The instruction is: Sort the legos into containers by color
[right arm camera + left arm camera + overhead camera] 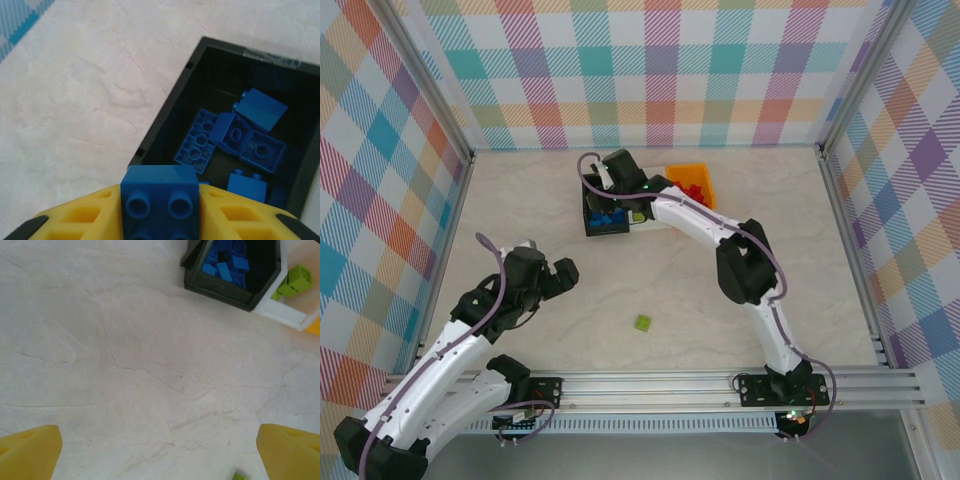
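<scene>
Left hand (563,277): wide open and holding nothing, raised over the pale stone-look table (520,220), well apart from the bins.
Loose brick: one small lime green plastic brick (643,323) sits alone on the table, between the two arms.
Black bin (235,150): a small black plastic box at the far side of the table, with blue plastic bricks (235,137) lying inside.
Right hand (160,220): closed on one blue plastic brick (161,200), above the black bin.
White bin (292,310): beside the black one, with lime green bricks (295,281) in it.
Orange bin (692,182): next along, with red bricks (694,189) in it.
Step now: putting a blue brick in with the other blue ones.
Next move: I think the right hand needs to go a bit further over the black bin, then open up.
</scene>
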{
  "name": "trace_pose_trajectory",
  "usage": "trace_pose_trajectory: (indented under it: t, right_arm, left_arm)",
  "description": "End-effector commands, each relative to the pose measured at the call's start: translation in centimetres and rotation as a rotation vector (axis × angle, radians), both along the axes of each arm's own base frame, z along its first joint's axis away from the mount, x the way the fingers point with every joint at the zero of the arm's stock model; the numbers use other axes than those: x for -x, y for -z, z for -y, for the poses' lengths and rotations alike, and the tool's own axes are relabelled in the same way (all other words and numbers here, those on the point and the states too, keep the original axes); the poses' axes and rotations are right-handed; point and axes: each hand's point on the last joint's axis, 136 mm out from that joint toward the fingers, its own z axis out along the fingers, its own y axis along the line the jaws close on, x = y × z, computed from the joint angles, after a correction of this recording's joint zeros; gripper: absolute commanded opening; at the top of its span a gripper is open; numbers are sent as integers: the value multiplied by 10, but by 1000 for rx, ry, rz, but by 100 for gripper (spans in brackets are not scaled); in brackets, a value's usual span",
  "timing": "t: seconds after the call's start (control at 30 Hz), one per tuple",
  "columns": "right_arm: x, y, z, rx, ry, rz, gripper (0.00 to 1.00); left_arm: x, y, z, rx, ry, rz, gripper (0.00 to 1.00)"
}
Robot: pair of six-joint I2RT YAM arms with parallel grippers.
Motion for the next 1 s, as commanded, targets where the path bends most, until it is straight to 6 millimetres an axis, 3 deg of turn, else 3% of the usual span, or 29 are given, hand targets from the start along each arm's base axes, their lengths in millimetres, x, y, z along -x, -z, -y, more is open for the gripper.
trace_pose_trajectory:
  t: [0.0,0.13,0.23,0.3,0.43,0.5,0.73,0.97]
  right_arm:
    - [-13,4,1,-6,49,-46,39]
    - [-31,4,2,-37,81,-57,42]
    - [-34,-11,2,-66,78,-44,56]
    - [-31,-33,2,-99,64,-12,64]
    - [-15,-71,22,-138,79,50,65]
    - [0,-74,38,-144,97,44,65]
    - [66,-48,114,-124,198,-15,67]
    - [122,-23,177,-59,258,-35,67]
  left_arm:
    - [3,11,11,15,69,-29,100]
    - [3,16,22,9,113,-41,100]
    - [2,15,31,-12,147,-37,100]
    - [1,15,38,-23,170,-38,100]
    - [1,18,60,-56,238,-46,100]
    - [2,21,73,-84,281,-53,100]
    - [11,46,145,-207,506,-112,100]
    - [31,92,196,-340,687,-242,98]
